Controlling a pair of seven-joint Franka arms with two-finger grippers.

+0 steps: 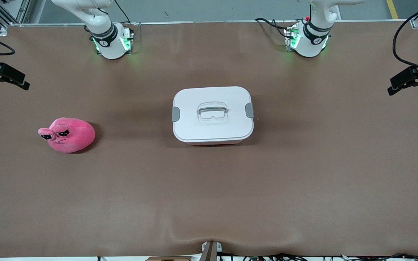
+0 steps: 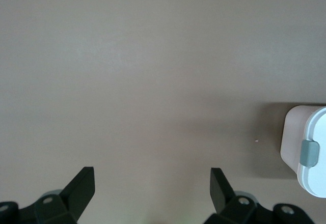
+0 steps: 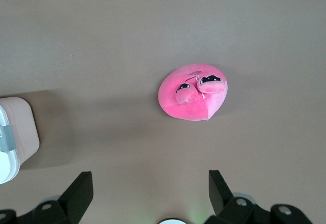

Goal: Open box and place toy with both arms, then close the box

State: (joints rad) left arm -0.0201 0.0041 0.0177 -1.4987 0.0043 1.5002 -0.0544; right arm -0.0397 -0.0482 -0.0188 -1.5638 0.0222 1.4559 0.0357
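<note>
A wide brown table [image 1: 303, 188] fills the front view, its matte covering smooth apart from a slight buckle at the edge nearest the camera. Along the edge where the arm bases stand runs a pale metal rail, with grey floor past it, and black cables trail over both ends of the table. A black clamp [image 1: 2, 74] juts in at the right arm's end and another [image 1: 414, 79] at the left arm's end.

Toward the right arm's end lies the toy [image 1: 69, 135], a soft, rounded bright-pink plush lump with two black eyes on a small snout. It sits well apart from the box [image 1: 212, 115], a little nearer the front camera. The right arm's base [image 1: 111, 42], white with black rings and a green glow, stands at the rail. The right gripper [image 3: 147, 191] hangs high over the table near the toy [image 3: 193, 91], its two black fingers spread wide and empty.

The box rests at the middle of the table, a rounded rectangle of smooth plastic. Its white lid [image 1: 212, 127] is shut, with a recessed handle [image 1: 213, 111] in the centre and a grey clip [image 1: 175, 114] at each short side; a thin pink strip of the body shows beneath.

The left arm's base [image 1: 308, 40] glows green too. The left gripper [image 2: 153, 188] hangs over bare table beside the box [image 2: 308, 150], fingers wide, holding nothing.
</note>
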